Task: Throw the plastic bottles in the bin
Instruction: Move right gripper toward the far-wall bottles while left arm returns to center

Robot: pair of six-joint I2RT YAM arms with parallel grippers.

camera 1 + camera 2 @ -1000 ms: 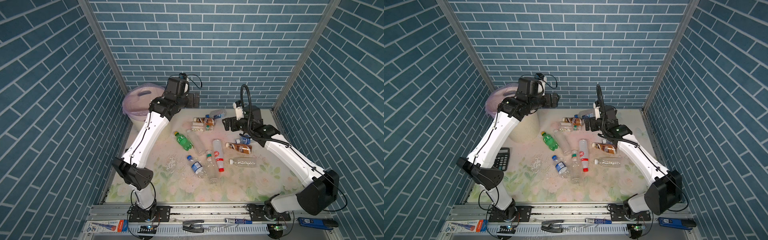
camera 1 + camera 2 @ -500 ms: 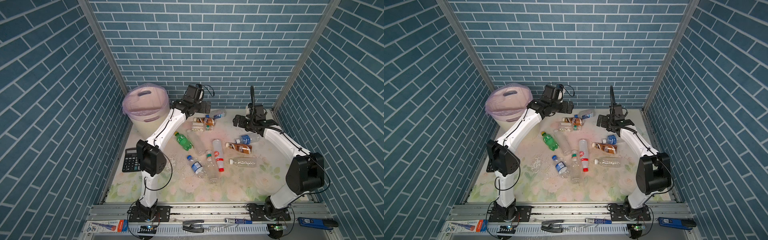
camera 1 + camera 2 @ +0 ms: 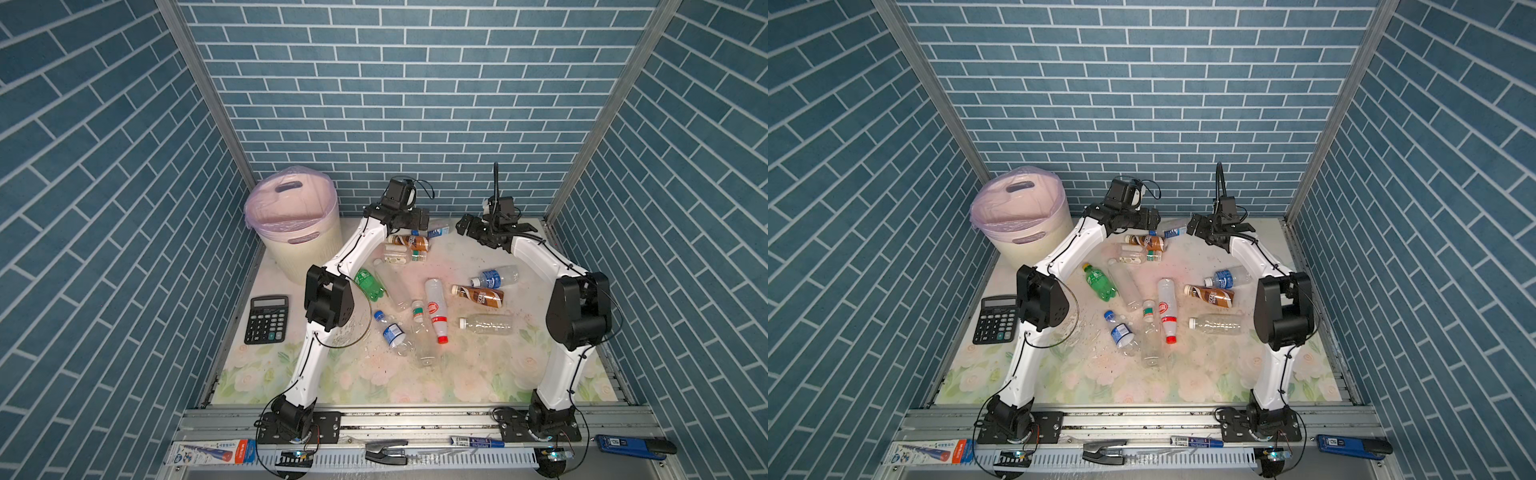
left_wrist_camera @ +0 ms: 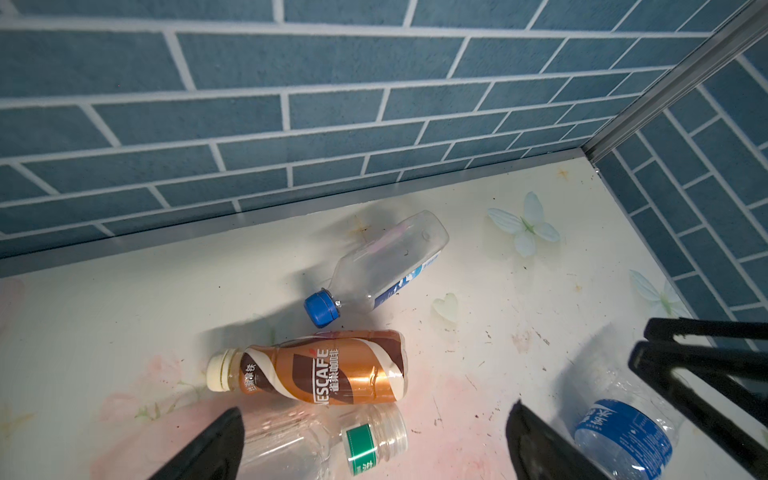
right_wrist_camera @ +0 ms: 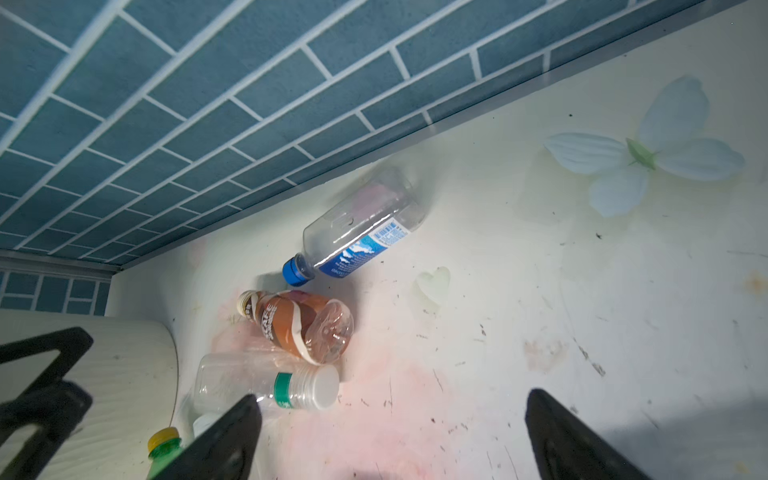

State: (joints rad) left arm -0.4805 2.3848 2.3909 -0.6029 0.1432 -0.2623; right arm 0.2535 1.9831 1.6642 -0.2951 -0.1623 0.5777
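- About a dozen bottles are on the tabletop; every one we can make out lies on its side, in a far cluster and a scatter across the middle.
- The bin stands upright in the far left corner of the tabletop, with a pink liner folded over its rim. It is well apart from most of the bottles.
- Left hand: jaws wide and holding nothing. It hangs over the far cluster, close to the back wall.
- Below it we note a brown bottle. A blue-capped bottle lies just beyond it toward the wall, and a clear bottle with a green band lies just beside it on the near side.
- Right hand: jaws wide and holding nothing. It hangs over the far tabletop to the right of that cluster, facing the left hand and apart from it.
- A green bottle lies between the bin and the middle scatter.
- A calculator lies flat at the left edge, nearer us than the bin.
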